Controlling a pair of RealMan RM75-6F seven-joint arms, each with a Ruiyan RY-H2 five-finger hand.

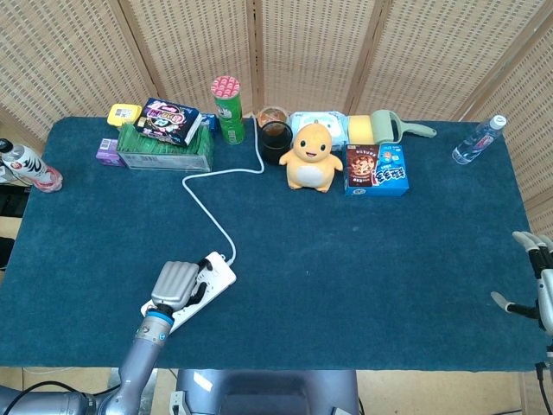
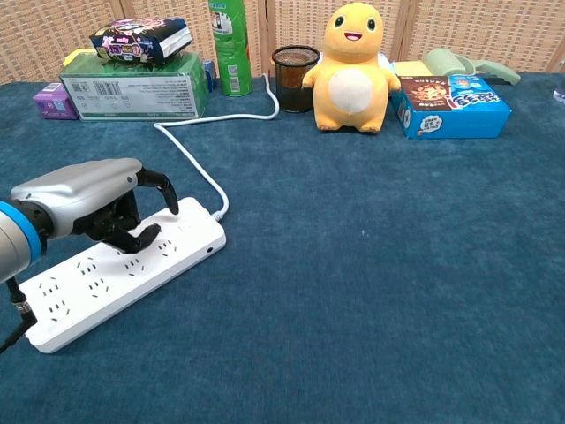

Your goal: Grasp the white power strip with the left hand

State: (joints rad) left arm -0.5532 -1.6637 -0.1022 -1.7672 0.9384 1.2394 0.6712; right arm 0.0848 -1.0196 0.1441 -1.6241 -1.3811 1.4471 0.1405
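The white power strip (image 1: 216, 273) (image 2: 124, 276) lies flat on the blue cloth at the front left, its cable (image 1: 204, 204) running back toward the green can. My left hand (image 1: 175, 284) (image 2: 84, 200) hovers over the strip's middle, fingers arched and apart. Its fingertips (image 2: 144, 233) are just above the strip's top face without wrapping its edges. My right hand (image 1: 537, 285) shows only in the head view, at the table's far right edge, fingers spread with nothing in them.
Along the back stand a green box (image 1: 164, 149) with a snack pack on it, a green can (image 1: 229, 111), a dark cup (image 1: 275, 140), a yellow plush toy (image 1: 311, 157) and a blue box (image 1: 376, 169). A water bottle (image 1: 478, 140) lies back right.
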